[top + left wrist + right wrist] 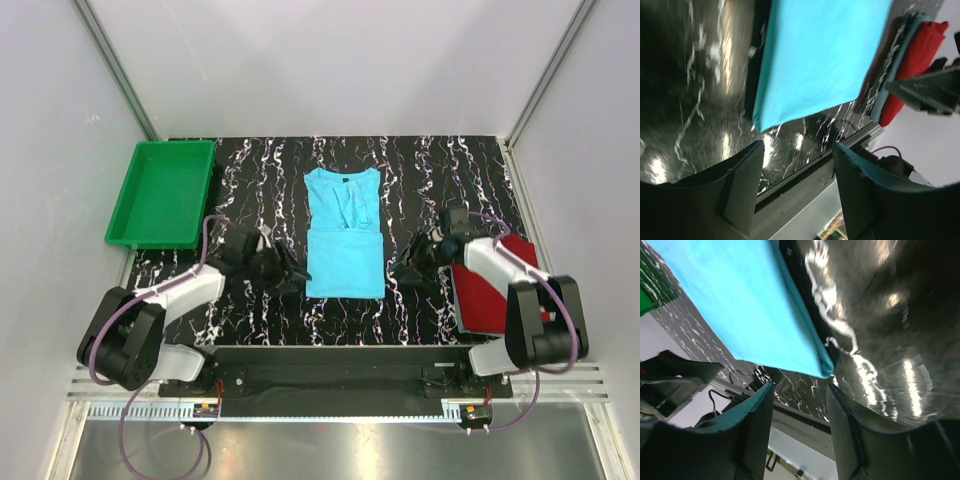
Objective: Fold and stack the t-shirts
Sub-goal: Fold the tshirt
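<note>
The turquoise t-shirt (345,240) lies in the middle of the table, its lower half folded up into a narrow rectangle and its collar pointing to the back. My left gripper (288,272) hovers just left of its near left corner, open and empty; in the left wrist view (797,150) that corner of the turquoise t-shirt (815,60) sits just beyond the fingertips. My right gripper (404,266) stands open beside the near right corner, clear of the cloth (740,305), its jaws (800,387) holding nothing. The dark red t-shirt (492,290) lies folded at the right, partly under the right arm.
A green plastic tray (135,195) stands at the back left of the table. The black marbled tabletop (440,170) ends in a metal rail along the near edge, close under both grippers. White walls close in the left, right and back sides.
</note>
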